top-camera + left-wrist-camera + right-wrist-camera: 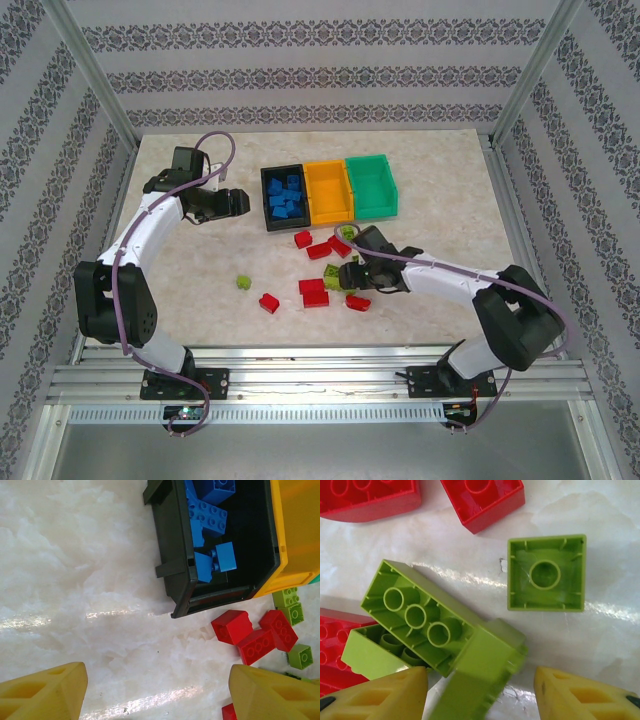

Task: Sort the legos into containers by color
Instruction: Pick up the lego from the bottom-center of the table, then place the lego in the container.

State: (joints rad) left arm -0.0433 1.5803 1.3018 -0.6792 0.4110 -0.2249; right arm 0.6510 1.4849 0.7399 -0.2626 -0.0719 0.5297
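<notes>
- Top external: three joined open plastic bins are sitting in a row at mid-table: black bin [264, 198], orange-yellow bin [328, 195], green bin [372, 190].
- Small blue studded bricks [285, 197] are lying inside the black bin.
- Small red studded bricks [314, 292] and lime green studded bricks [243, 283] are lying loose on the pale marbled tabletop [450, 200], in front of the bins.
- Left gripper [238, 203] is hovering just left of the black bin. Right gripper [350, 278] is sitting down in the loose pile.
- Left wrist: left gripper [160, 700] is standing wide apart, yellow fingertips [45, 692] at either side with nothing between them but bare tabletop [75, 580].
- Black bin [175, 555] is showing at upper right with the blue bricks [210, 515] inside, and the orange-yellow bin [295, 530] is touching its far wall.
- Red bricks [250, 637] and lime green bricks [290, 605] are lying near the bin corner.
- Right wrist: right gripper [480, 680] is parted and straddling a blurred tilted lime brick [485, 662]. A gap is showing on the right finger's side, so it's not clamping.
- That brick is leaning on a long lime brick [415, 615] lying hollow side up.
- A square lime brick [546, 573], also hollow side up, is lying apart to the right.
- Red bricks [485, 500] are lying along the top edge.
</notes>
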